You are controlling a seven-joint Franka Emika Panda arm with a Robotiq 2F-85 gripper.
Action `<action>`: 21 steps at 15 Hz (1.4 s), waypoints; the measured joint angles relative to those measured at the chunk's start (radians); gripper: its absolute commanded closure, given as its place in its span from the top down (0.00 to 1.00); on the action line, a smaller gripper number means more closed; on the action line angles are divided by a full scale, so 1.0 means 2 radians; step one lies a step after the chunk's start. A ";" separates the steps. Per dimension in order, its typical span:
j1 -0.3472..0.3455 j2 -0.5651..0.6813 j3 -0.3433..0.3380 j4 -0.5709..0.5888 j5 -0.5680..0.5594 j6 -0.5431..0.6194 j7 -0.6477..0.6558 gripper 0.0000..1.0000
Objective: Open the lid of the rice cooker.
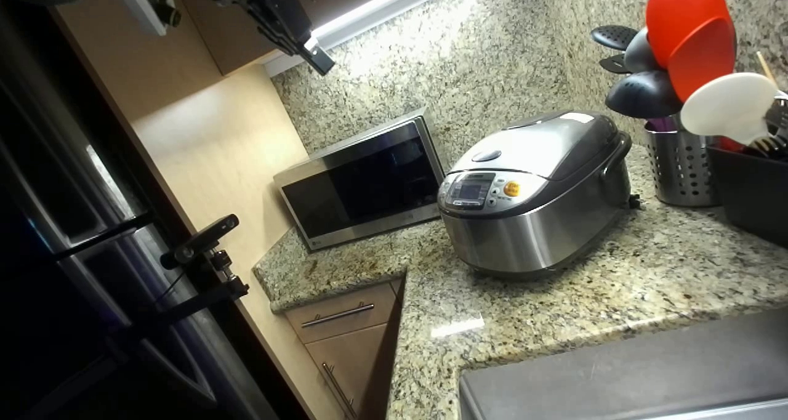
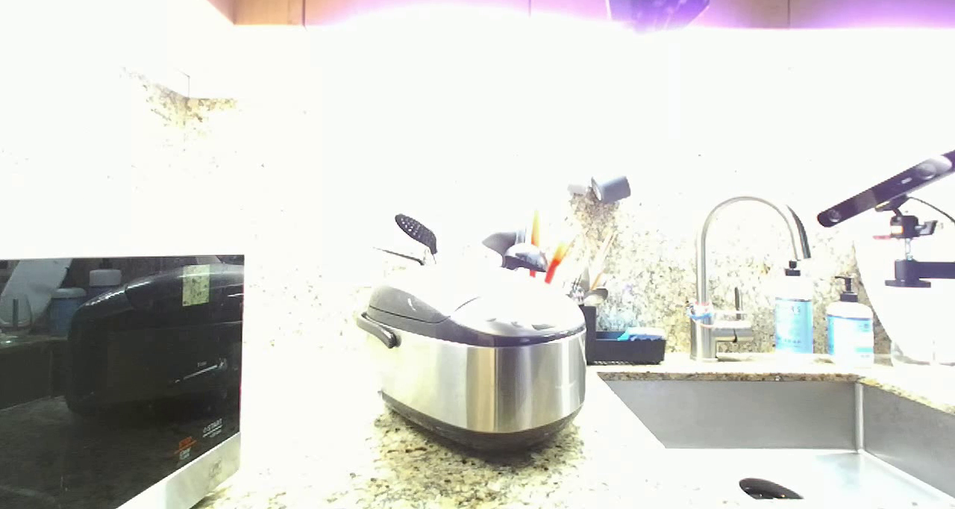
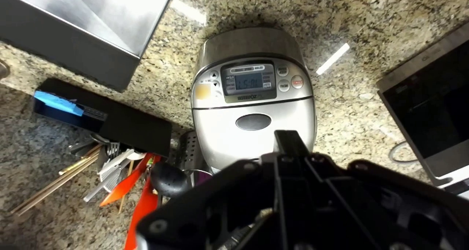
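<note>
Pincer well above rice cooker.

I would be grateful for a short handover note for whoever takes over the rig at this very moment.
Gripper: looks shut, holding nothing that shows; raised well above the rice cooker, clear of it.
Cooker: on the counter, between the microwave and the sink.
Lid: closed, with an oval button on top, near the control panel.
Done: no part of the opening shows yet.
Left: open the lid. Pressing the oval button probably releases it, though the pictures do not confirm that.
</note>
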 measured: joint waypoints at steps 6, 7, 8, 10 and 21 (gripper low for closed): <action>0.003 0.081 -0.015 0.066 -0.017 -0.005 0.018 0.00; 0.005 0.094 -0.019 0.075 -0.018 -0.005 0.018 0.00; 0.007 0.106 -0.022 0.085 -0.018 -0.005 0.018 0.00; 0.008 0.130 -0.028 0.102 -0.018 -0.005 0.018 0.00; 0.020 0.225 -0.062 0.176 -0.017 -0.007 0.018 0.00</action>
